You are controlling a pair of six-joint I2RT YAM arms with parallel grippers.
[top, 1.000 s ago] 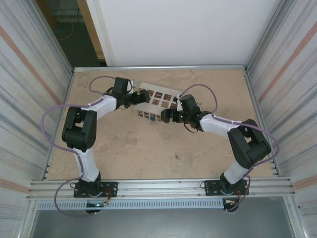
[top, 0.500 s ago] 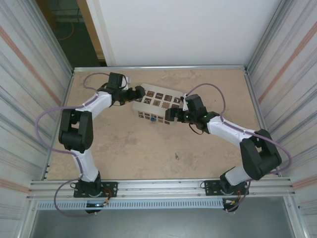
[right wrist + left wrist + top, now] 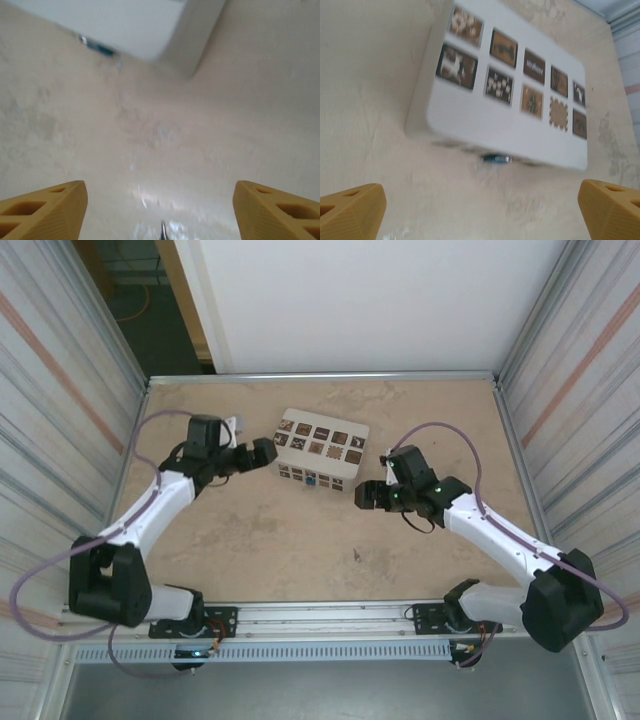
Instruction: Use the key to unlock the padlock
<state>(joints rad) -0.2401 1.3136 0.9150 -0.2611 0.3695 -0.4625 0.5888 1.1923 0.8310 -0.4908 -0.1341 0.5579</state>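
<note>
Top external: the padlock [image 3: 310, 481] sits against the white box's [image 3: 322, 445] near side on the table [image 3: 300, 540]. Left tool [image 3: 264, 452] and right tool [image 3: 366, 495] flank the box, both released, grasping nothing.

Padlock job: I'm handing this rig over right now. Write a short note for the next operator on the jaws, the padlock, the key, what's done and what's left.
Left gripper: jaws open, empty, just left of the white box.
Right gripper: jaws open, empty, beside the box's near right corner.
Padlock: at the box's near side. Just its bluish end is clear, so I cannot tell if it is locked.
Key: tiny dark sliver lying on the table, nearer the front edge than the right gripper, not held.
Done: nothing visible yet.
Left: pick up the key, steady the padlock, insert and turn.
</note>
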